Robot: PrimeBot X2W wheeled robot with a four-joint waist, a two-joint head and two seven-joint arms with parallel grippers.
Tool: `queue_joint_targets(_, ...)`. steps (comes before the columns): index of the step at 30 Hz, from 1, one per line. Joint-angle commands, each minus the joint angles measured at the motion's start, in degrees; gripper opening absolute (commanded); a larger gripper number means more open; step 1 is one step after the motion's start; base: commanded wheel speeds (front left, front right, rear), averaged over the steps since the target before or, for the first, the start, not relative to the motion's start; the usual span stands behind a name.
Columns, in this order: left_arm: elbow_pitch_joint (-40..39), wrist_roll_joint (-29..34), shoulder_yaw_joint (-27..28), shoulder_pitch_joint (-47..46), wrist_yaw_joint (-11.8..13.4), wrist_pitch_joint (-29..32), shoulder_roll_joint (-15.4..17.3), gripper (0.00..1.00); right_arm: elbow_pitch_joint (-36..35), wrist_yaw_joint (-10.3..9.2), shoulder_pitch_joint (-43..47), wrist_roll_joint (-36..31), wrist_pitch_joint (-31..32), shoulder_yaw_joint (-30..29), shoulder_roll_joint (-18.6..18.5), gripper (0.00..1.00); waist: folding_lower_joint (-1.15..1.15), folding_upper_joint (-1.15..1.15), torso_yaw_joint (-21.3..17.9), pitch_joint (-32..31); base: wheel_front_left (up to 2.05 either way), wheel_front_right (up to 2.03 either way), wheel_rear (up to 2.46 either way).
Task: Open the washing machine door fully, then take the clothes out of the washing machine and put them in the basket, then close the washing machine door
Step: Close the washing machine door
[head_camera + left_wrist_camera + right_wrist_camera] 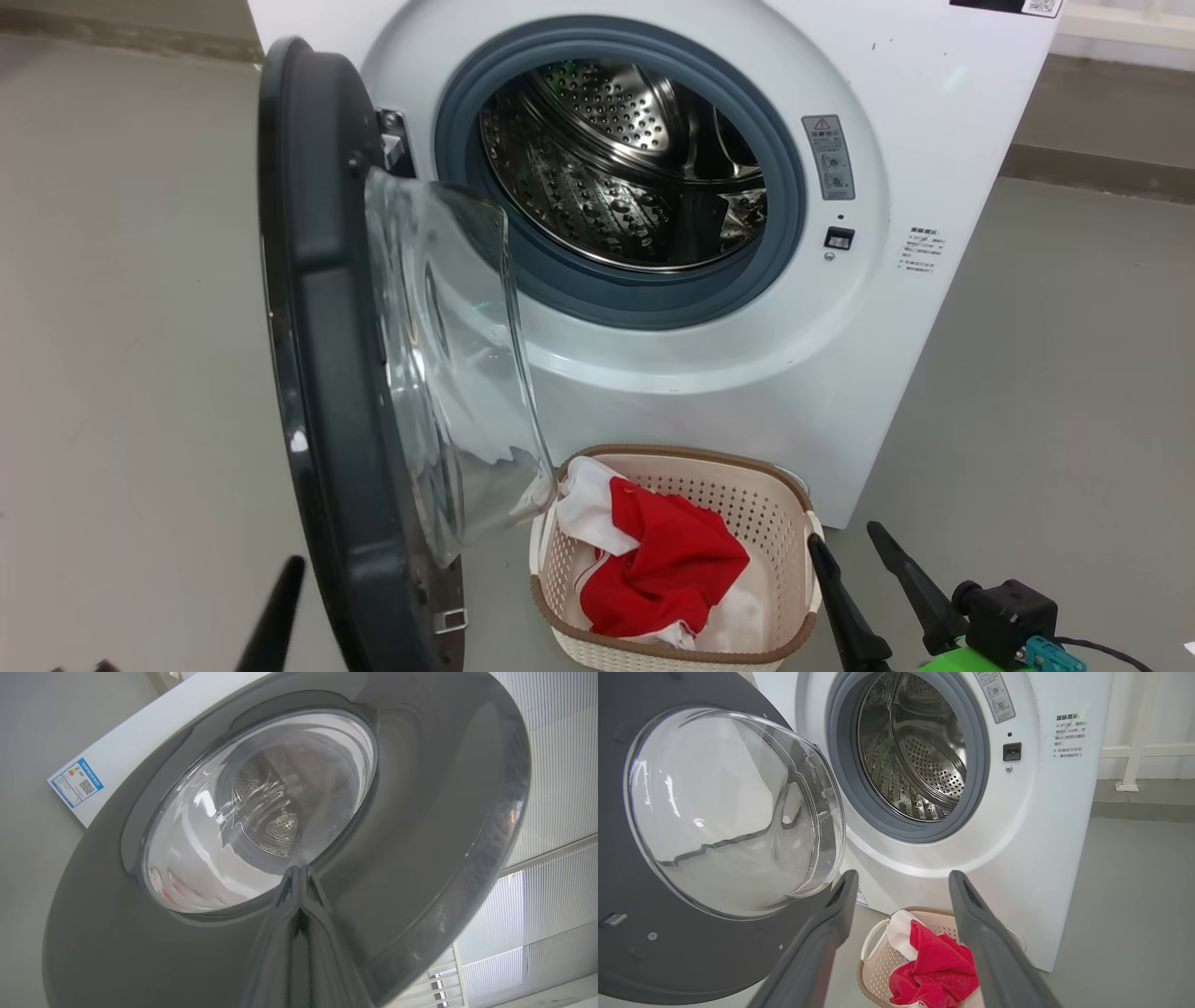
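1. The right end effector [845, 537] hangs empty with its fingers spread wide, just right of the basket [560, 569].
2. The left end effector [301, 871] has its fingers pressed together and holds nothing. Its tips point at the outer face of the door [317, 327], at the lower edge of the window; whether they touch it I cannot tell.
3. The basket stands on the floor [1046, 373] right in front of the washing machine [934, 140]. The clothes [672, 560] lie inside it, red over white.
4. The door stands swung open on the left, its glass bowl just above the basket's left rim.
5. The steel drum [616, 159] shows bare metal behind the grey gasket [784, 187].
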Motion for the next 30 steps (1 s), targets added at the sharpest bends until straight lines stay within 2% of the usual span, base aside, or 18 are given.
queue_joint_targets(1, -3.28, -2.92, 1.24, -0.95, -0.33, 2.34, 2.33, 0.00, -1.60, 0.36, -0.40, -0.48, -0.38, 1.31, -0.17, 1.00, 0.00, 0.00, -0.16, 0.23, 0.00, 0.00, 0.00)
queue_joint_targets(5, -6.55, -6.81, -0.34, 0.07, -0.33, 7.47, 4.75, 0.00, -1.69, 0.36, -0.63, -0.44, -0.38, 1.41, -0.17, 1.00, 0.00, 0.00, -0.52, 0.73, 0.00, 0.00, 0.00)
queue_joint_targets(10, -8.79, -8.91, -0.95, -0.19, -0.33, 10.83, 4.56, 0.00, -1.74, 0.36, -1.10, -0.45, -0.38, 1.27, -0.17, 1.00, 0.00, 0.00, -0.98, 1.39, 0.00, 0.00, 0.00)
queue_joint_targets(15, -9.62, -7.90, -2.24, -1.58, -0.33, 12.74, 3.24, 0.00, -1.78, 0.36, -1.98, -0.58, -0.38, 1.17, -0.17, 1.00, 0.00, 0.00, -2.25, 2.74, 0.00, 0.00, 0.00)
queue_joint_targets(23, -8.35, -4.85, -7.14, -8.14, -0.33, 13.43, 0.17, 0.00, -2.12, 0.36, -3.62, -0.91, -0.38, 0.53, -0.17, 1.00, 0.00, 0.00, -5.86, 5.48, 0.00, 0.00, 0.00)
queue_joint_targets(30, -3.96, -0.21, -11.26, -17.73, -0.33, 8.26, -1.35, 0.00, -2.59, 0.36, -5.80, -1.12, -0.38, -0.36, -0.17, 1.00, 0.00, 0.00, -10.74, 9.16, 0.00, 0.00, 0.00)
